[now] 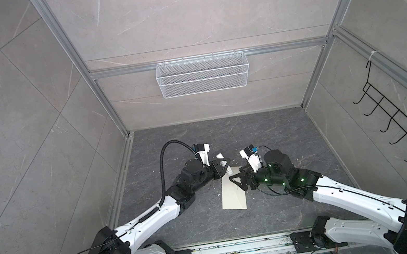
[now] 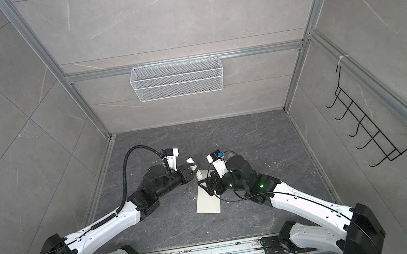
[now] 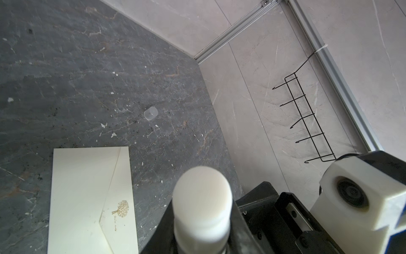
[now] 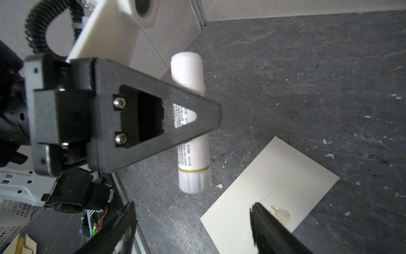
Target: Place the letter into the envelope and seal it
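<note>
Sealing stage, I'd say: no letter in sight, so it's probably already inside the envelope (image 3: pixel 83 193), which lies flat on the table (image 3: pixel 87 66) with its flap folded over. The left gripper (image 1: pixel 224 165) pinches the tube (image 4: pixel 191 154) at mid-length, and the right gripper (image 1: pixel 237 174) is spread wide beside its ridged end. Next it must line up squarely on that end, then close without knocking the tube

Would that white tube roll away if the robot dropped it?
Probably: the white tube is round and smooth, so it would likely roll on the flat table. It seems stiff: the left hand grips it without denting.
</note>
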